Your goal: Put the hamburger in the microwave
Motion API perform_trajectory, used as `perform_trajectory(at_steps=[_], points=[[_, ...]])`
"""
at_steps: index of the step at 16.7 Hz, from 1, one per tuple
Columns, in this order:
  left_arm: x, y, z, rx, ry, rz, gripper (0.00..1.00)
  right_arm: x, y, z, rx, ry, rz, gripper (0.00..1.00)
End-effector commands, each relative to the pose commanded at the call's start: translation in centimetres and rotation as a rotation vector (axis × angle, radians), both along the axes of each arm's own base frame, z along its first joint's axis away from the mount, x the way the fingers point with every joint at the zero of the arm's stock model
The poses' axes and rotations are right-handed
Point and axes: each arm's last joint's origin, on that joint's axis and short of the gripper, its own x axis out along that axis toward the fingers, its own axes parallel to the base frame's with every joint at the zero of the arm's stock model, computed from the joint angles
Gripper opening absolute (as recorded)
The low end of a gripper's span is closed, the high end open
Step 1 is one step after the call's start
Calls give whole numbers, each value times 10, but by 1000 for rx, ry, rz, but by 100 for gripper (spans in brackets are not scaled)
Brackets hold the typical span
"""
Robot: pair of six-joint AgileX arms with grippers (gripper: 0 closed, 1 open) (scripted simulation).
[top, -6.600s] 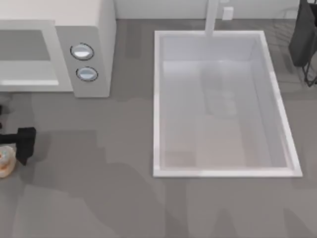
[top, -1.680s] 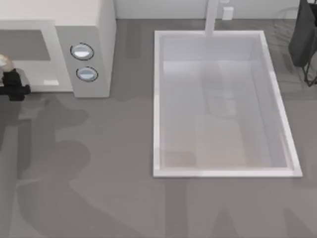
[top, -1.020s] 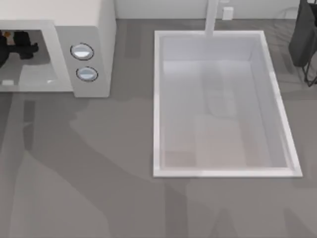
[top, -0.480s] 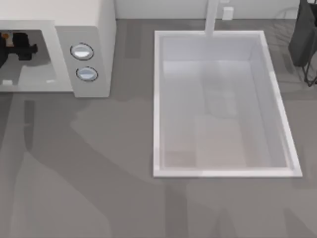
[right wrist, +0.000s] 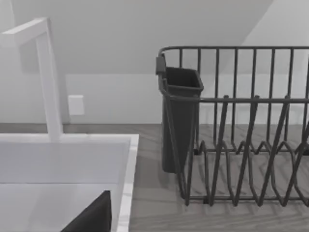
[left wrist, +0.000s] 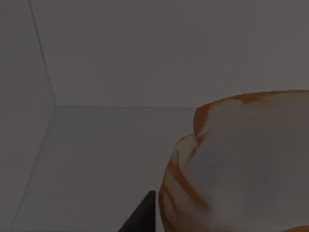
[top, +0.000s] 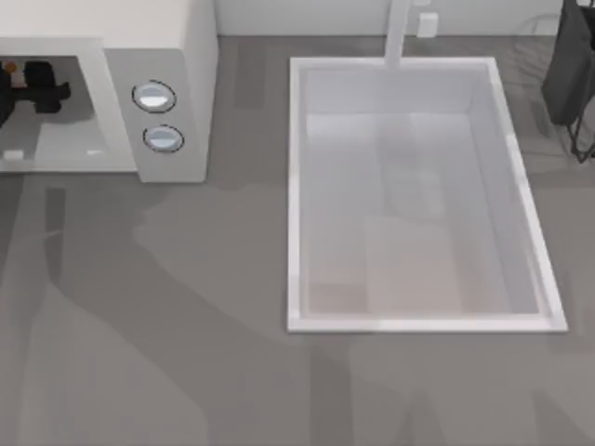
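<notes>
The microwave [top: 177, 37] stands at the table's back left, its cavity open to the front. My left gripper [top: 28, 80] reaches inside that cavity, shut on the hamburger [top: 7, 67], of which an orange edge shows at the frame's left side. In the left wrist view the hamburger [left wrist: 241, 164] looms close, orange-rimmed and pale, above the cavity's grey floor [left wrist: 106, 159], with one dark finger [left wrist: 142, 220] against its side. In the right wrist view a single dark finger [right wrist: 94, 217] of my right gripper shows over the sink's corner at the back right.
A white sink [top: 296, 186] with a faucet [top: 398, 32] takes up the table's middle and right. A dark dish rack [right wrist: 241, 145] with a cutlery cup [right wrist: 178, 121] stands at the back right [top: 572, 74]. Two knobs [top: 154, 97] sit on the microwave's panel.
My left gripper carried the hamburger from the front left of the table up into the microwave cavity. Over the last second it has barely moved. The right arm stayed still.
</notes>
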Motion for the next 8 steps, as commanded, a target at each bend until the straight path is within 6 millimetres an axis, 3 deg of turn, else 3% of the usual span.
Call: perform_trajectory(at_steps=[5, 8], points=[[0, 0, 0, 0, 0, 0, 98, 0, 0, 0, 0, 0, 0, 100], [0, 0, 0, 0, 0, 0, 100, 0, 0, 0, 0, 0, 0, 100]])
